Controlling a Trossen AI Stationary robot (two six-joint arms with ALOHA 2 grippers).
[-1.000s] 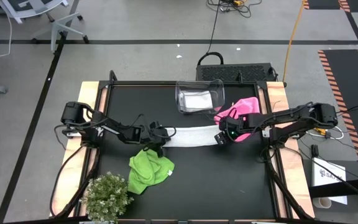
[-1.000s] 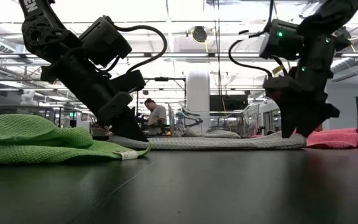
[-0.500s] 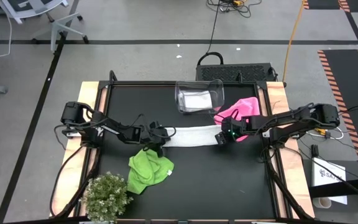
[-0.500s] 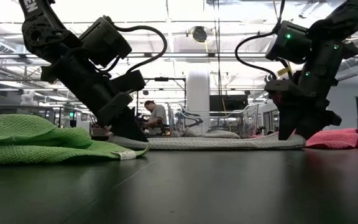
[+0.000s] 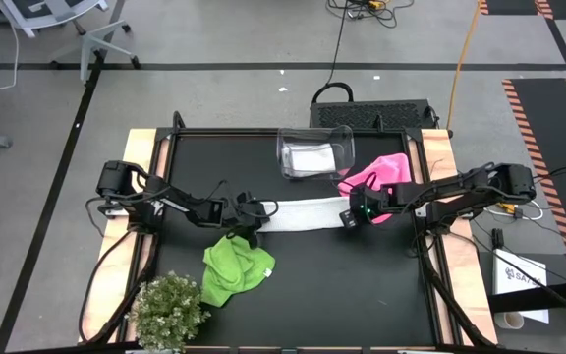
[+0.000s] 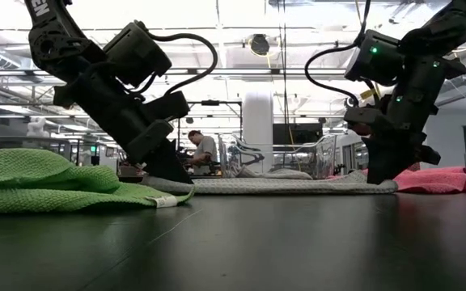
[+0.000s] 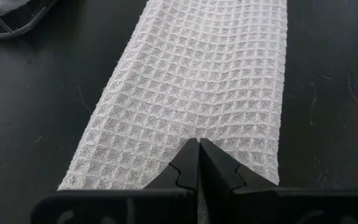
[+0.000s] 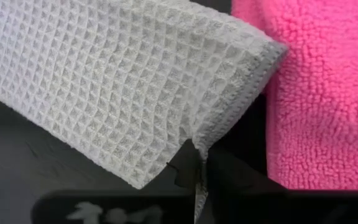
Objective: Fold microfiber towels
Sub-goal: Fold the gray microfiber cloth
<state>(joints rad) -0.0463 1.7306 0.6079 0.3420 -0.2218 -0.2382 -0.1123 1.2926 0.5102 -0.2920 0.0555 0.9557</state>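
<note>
A white waffle-weave towel (image 5: 301,213), folded into a long strip, lies across the middle of the black table. My left gripper (image 5: 254,220) is shut on its left end and my right gripper (image 5: 346,217) on its right end. Between them the strip (image 6: 281,186) rests flat on the table. A lime green towel (image 5: 236,270) lies crumpled near the left gripper, toward the near edge. A pink towel (image 5: 376,175) lies bunched behind the right gripper. Another white towel (image 5: 311,157) sits in the clear bin. My left gripper pinches the strip's left end edge (image 7: 197,133) at its middle between the two fingers. The fingers slant down from the table's left and lie along the strip. The towel stays flat on the table, with slight creases running from the pinch. My right gripper pinches the strip's right end edge (image 8: 196,138) between the two fingers. The fingers come steeply down from the table's right. The folded edge (image 8: 263,59) shows more than one layer. The end sits at table height, and the strip runs away from it over the table.
The clear plastic bin (image 5: 314,149) stands at the table's far edge, behind the strip. A small bushy plant (image 5: 170,310) stands at the near left corner. The near right part of the black table (image 5: 362,295) is bare.
My right gripper has tipped down onto the strip's right end and shut on it; its fingers stood open a second ago. The towels have kept their places.
</note>
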